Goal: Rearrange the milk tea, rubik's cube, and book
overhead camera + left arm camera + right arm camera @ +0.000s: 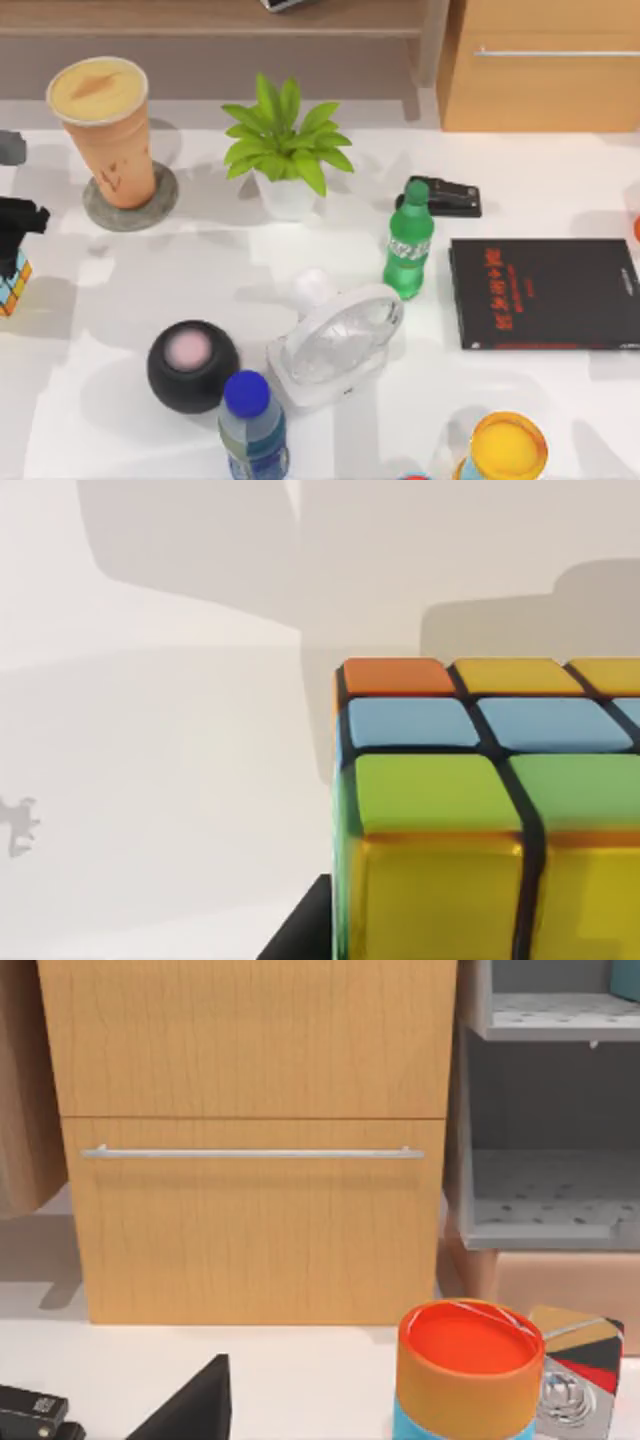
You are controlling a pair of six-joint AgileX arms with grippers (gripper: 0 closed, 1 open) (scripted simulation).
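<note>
Cube [12, 283]: clamped in my left gripper [18, 225] at the table's left edge, mid-move. Milk tea [105, 130]: on its coaster [130, 198], untouched. Right gripper: state unknown.

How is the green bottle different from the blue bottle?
The green bottle has a green cap and green body; the blue bottle has a blue cap and a pale bluish body. The green bottle stands mid-table, beside the black book; the blue bottle stands at the near edge by the white fan. Both are upright and capped.

Wooden drawer cabinet [250, 1140] behind white table [300, 1380]; orange-lidded can [470, 1365] near grey shelf [550, 1110].
</note>
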